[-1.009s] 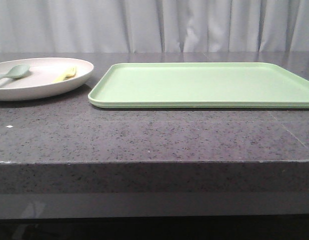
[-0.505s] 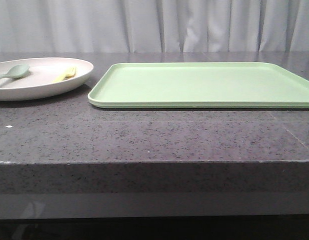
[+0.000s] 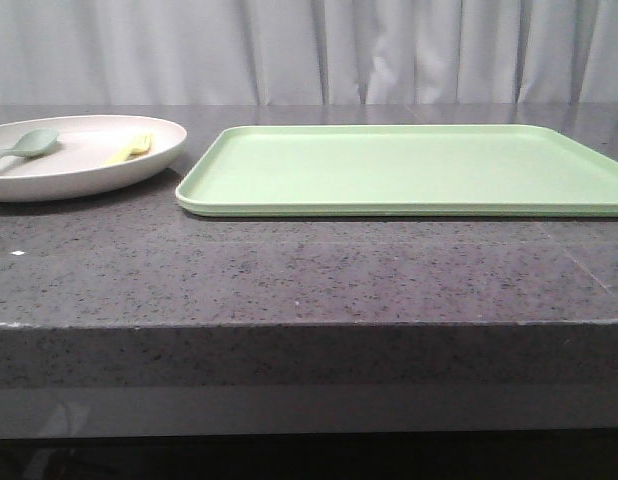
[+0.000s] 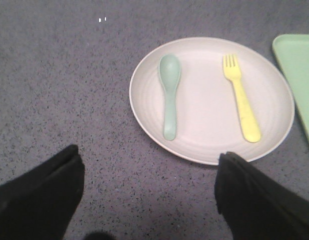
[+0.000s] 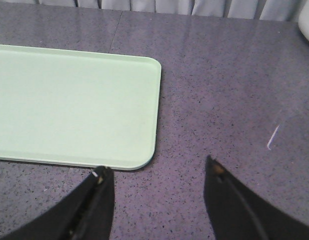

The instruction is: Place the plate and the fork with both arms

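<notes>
The cream plate [image 3: 84,165] sits at the left of the dark counter, left of the green tray [image 3: 409,170]. In it lie the yellow fork [image 3: 131,148] and a pale grey-green spoon [image 3: 24,145]. The left wrist view shows the plate [image 4: 204,117], the fork [image 4: 241,97] and the spoon [image 4: 169,92] side by side. My left gripper [image 4: 149,162] is open and empty above the counter, just short of the plate's rim. My right gripper [image 5: 157,170] is open and empty above the counter beside a corner of the tray [image 5: 74,107]. Neither gripper shows in the front view.
The speckled dark counter [image 3: 309,270] ends in a front edge near the camera. A grey curtain [image 3: 309,50] hangs behind it. A white object [image 5: 307,17] shows at the edge of the right wrist view.
</notes>
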`<state>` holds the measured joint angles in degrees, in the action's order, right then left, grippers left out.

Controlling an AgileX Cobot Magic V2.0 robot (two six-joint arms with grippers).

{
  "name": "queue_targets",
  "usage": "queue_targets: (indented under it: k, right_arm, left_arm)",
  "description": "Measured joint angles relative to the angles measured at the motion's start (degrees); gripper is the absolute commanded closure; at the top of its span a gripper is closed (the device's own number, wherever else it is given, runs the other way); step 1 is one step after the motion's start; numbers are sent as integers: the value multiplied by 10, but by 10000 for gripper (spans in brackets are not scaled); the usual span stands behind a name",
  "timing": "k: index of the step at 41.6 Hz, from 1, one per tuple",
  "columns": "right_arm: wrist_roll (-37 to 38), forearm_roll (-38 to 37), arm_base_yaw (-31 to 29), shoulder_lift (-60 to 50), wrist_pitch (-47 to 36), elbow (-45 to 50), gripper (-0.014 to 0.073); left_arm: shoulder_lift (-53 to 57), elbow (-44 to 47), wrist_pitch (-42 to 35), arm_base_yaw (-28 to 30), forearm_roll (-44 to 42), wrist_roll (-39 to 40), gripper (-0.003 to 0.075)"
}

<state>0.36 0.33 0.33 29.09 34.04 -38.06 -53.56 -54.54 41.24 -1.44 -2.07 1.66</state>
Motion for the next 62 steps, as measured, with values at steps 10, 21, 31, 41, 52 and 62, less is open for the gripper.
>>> queue_targets:
  k: [10, 21, 31, 41, 52, 62]
  right_arm:
    - [-4, -3, 0, 0, 0, 0, 165]
    - [0, 0, 0, 0, 0, 0, 165]
    - [0, -3, 0, 0, 0, 0, 165]
    - [-4, 0, 0, 0, 0, 0, 165]
    - [0, 0, 0, 0, 0, 0, 165]
    - [0, -3, 0, 0, 0, 0, 165]
  left_arm:
    - [-170, -82, 23, 86, 140, -100, 241]
    - [-323, -151, 57, 164, 354, -263, 283]
    - [-421, -195, 57, 171, 385, -282, 283]
    - [-483, -222, 57, 171, 440, -305, 335]
    - [-527, -234, 53, 171, 502, -319, 531]
    - [-531, -235, 46, 171, 506, -321, 710]
